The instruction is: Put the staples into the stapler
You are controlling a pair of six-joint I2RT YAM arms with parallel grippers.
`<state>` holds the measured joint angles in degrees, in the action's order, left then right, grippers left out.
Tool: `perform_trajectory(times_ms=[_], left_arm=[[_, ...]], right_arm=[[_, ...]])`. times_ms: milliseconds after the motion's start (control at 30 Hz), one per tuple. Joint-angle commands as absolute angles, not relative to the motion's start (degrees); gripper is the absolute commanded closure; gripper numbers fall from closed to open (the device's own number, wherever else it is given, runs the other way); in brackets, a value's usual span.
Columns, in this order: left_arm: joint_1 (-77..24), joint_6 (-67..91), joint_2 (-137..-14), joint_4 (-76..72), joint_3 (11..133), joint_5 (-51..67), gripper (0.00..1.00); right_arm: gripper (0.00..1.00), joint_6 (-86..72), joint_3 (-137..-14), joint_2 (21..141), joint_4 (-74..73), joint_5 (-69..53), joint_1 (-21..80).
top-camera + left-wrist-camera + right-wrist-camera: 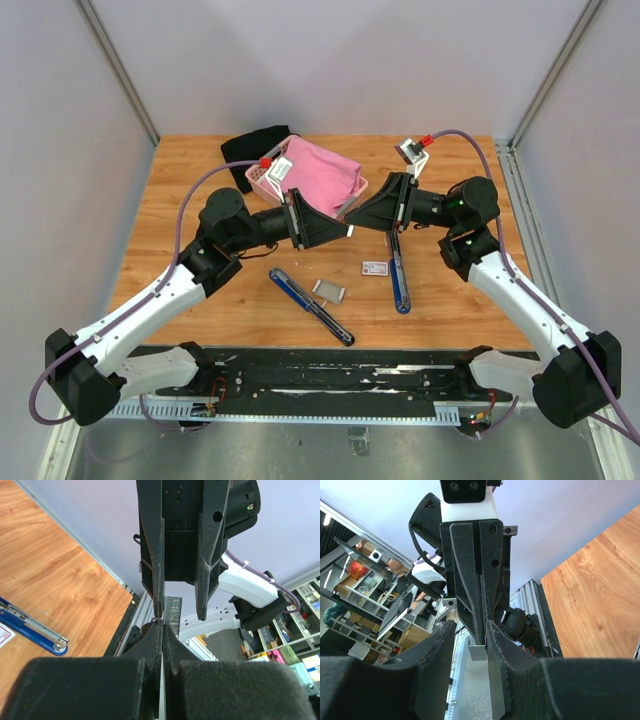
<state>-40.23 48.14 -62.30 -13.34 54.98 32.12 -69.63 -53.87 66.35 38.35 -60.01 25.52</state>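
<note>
Both grippers meet tip to tip in the air above the middle of the table. My left gripper (346, 231) (163, 622) is shut on the lower end of a thin silvery strip of staples (171, 612) (477, 652). My right gripper (354, 224) (469, 626) stands open around the strip's other end. One finger (496, 645) lies against the strip, while a gap remains at the other finger. Below on the table lie a silvery-grey staple block (329, 290), a white carton with red print (375, 267), and two long blue staplers.
A pink basket holding a pink cloth (322, 176) sits at the back, with a black cloth (254, 146) behind it. The metal rail (340, 375) with both arm bases runs along the near edge. Grey walls close in the table's sides.
</note>
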Motion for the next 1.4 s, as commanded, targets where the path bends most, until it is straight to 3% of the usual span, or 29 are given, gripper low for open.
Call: perform_trajectory(times_ms=[0, 100, 433, 467, 567, 667, 800, 933, 1067, 1367], left_arm=[[-39.6, 49.0, -61.1, -16.4, 55.8, 31.7, 1.00], [-39.6, 49.3, -61.0, -16.6, 55.6, 31.6, 1.00], [-39.5, 48.9, -60.6, -14.8, 54.4, 30.0, 1.00], [-39.4, 48.8, -60.6, -14.3, 54.3, 29.8, 0.97], [-38.3, 47.8, -59.6, -11.7, 53.3, 28.3, 0.75], [-35.5, 47.0, -56.6, -5.6, 50.5, 23.3, 0.54], [-28.1, 46.3, -54.6, 8.3, 49.0, 19.0, 0.40], [-21.2, 45.7, -57.3, 19.0, 47.4, 18.3, 0.32], [-17.8, 49.4, -58.0, 16.5, 40.8, 19.3, 0.28], [-17.2, 49.6, -54.5, 17.0, 33.9, 11.7, 0.27]], right_arm=[[0.67, -69.7, -53.5, 65.7, 40.2, -60.9, 26.2], [0.68, -69.8, -53.5, 65.4, 40.0, -60.9, 26.2], [0.88, -68.3, -53.5, 64.5, 37.4, -58.7, 26.2], [0.88, -67.7, -53.6, 64.4, 36.3, -58.3, 26.2], [0.89, -62.9, -54.4, 64.0, 30.5, -57.2, 25.9], [0.89, -50.8, -57.9, 63.7, 14.5, -55.4, 25.8], [0.88, -30.5, -65.1, 66.5, -12.4, -47.8, 27.8], [0.88, -18.9, -71.6, 73.6, -28.9, -32.1, 34.8], [0.90, -14.4, -74.7, 81.1, -34.4, -13.3, 43.8], [0.90, -12.3, -76.1, 95.5, -25.1, -4.3, 53.6]])
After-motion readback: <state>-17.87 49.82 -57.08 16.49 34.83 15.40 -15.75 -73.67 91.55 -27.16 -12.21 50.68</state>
